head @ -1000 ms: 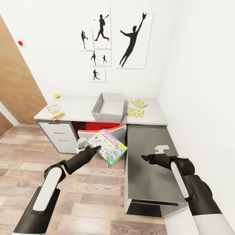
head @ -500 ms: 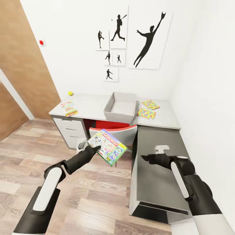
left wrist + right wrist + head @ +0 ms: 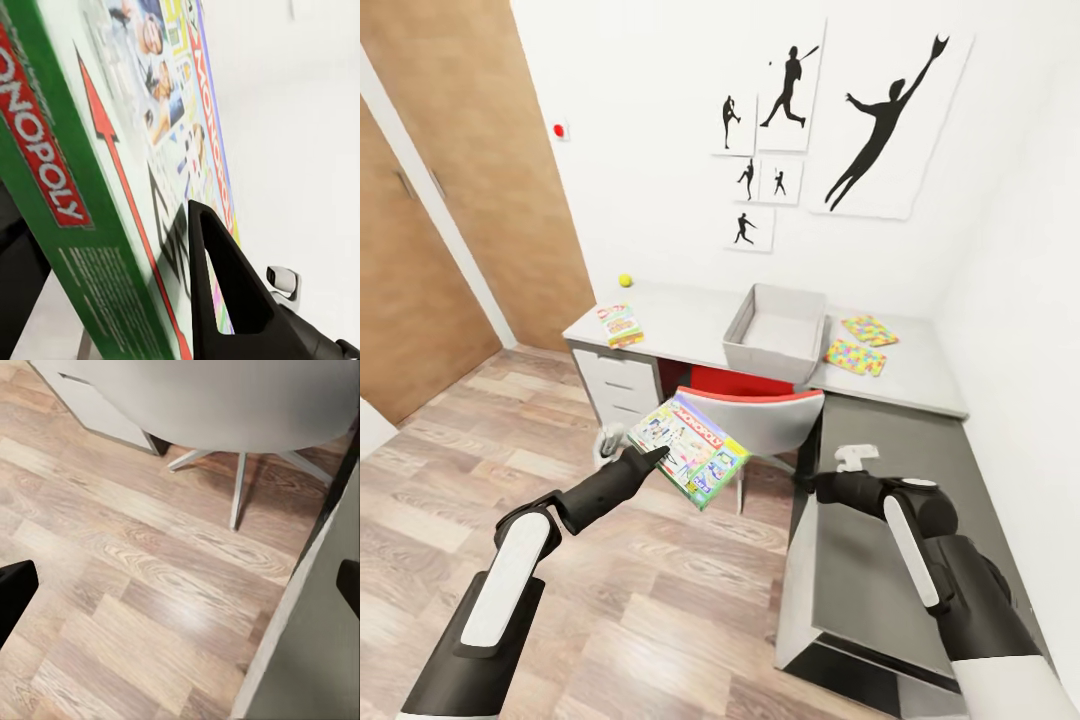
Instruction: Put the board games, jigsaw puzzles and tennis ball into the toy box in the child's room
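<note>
Head view first: the Monopoly box (image 3: 690, 448), a flat glossy cardboard rectangle, hangs tilted above the wood-plank floor (image 3: 480, 440), pinched at its near edge by the left gripper (image 3: 650, 458). From that box, at 12 o'clock, stands the table (image 3: 690, 325) with its pale grey top and white drawer unit (image 3: 622, 392). On it sit one toy box (image 3: 776, 328) — a light grey open bin with sloping walls — two jigsaw puzzles (image 3: 863, 343) of bright interlocking pieces at its 3 o'clock, one small colourful board game (image 3: 621, 325) at its 9 o'clock, and one tennis ball (image 3: 625, 280) by the wall.

Left wrist view adds what the head camera cannot: a dark finger (image 3: 225, 285) lies flat against the printed lid, and the green side panel with red lettering shows the box's thickness.

Right wrist view shows the right gripper's two black fingertips (image 3: 15, 589) spread wide apart with nothing between them — beyond them planks, the chair's (image 3: 225, 397) grey shell and thin white legs. In the head view the right gripper (image 3: 822, 488) hovers by the dark-topped cabinet (image 3: 890, 450), at the box's 3 o'clock.
</note>
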Robot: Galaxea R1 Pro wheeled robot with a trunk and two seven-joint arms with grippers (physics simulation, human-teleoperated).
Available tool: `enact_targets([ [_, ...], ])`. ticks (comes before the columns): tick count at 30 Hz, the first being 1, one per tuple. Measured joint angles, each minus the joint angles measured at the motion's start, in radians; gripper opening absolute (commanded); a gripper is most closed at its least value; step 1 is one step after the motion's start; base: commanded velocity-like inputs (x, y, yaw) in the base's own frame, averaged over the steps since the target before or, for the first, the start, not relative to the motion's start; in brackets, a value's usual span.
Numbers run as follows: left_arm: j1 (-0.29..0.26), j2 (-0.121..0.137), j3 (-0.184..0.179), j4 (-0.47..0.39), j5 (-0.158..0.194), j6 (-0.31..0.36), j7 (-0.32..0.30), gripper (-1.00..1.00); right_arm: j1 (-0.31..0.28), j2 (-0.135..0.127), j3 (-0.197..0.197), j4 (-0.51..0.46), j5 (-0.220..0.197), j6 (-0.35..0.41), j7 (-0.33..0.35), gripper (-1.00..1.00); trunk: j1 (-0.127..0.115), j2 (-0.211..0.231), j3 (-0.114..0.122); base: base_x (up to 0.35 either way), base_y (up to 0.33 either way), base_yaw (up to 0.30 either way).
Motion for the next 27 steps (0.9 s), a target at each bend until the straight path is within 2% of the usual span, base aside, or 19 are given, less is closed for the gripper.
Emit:
enact_targets([
  [27,0.0,0.0,-0.001,0.001,-0.001,0.002,0.001,-1.0,0.002,0.0,0.001,-0.001,0.0,0.0,0.0,1.0,0.0,0.0,0.005,0.0,0.0,0.288],
])
